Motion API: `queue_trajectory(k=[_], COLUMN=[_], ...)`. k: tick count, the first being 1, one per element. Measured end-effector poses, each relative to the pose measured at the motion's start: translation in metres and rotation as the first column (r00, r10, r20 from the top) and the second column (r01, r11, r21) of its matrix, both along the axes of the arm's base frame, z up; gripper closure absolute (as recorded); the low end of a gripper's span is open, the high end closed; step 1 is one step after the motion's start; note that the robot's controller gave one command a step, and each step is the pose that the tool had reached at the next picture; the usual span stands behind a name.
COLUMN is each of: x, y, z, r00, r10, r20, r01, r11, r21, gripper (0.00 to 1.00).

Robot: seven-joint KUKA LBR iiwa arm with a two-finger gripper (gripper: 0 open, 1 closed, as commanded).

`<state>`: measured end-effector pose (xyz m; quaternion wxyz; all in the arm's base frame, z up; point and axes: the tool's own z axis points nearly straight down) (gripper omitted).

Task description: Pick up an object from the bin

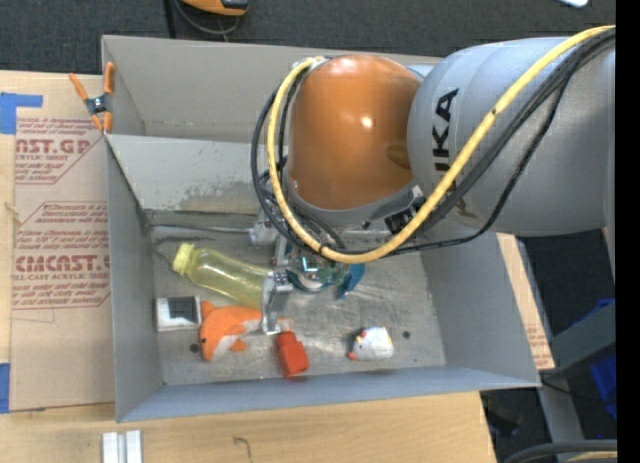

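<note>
A small grey and white box (176,312) is lying at the near left of the bin (130,251). Right of it, a yellow bottle (218,269) is lying on its side, with an orange soft toy (224,331) nearer. The tool (272,309) is hanging low just beside both; I cannot tell whether it is wide or narrow. A red block (291,353) and a white piece (372,344) are lying further right. The grasp step seems to be in hand, and the next move is calling for a firm close and then a straight lift.

The orange cover (350,136) is blocking the bin (135,281) floor behind the gripper (274,313), which is hiding one end of the yellow bottle (218,271).
</note>
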<state>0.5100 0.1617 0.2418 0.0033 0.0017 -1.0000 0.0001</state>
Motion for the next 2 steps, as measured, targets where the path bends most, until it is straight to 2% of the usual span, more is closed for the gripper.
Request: queue_trajectory(k=[1, 2], x=[0.002, 0.007], y=[-0.001, 0.007], z=[0.004, -0.026], r00=[1.0, 1.0], r10=[-0.002, -0.007], r20=[0.008, 0.019], r01=[0.002, 0.007], r11=[1.0, 1.0], r21=[0.002, 0.004], gripper=[0.0, 0.0])
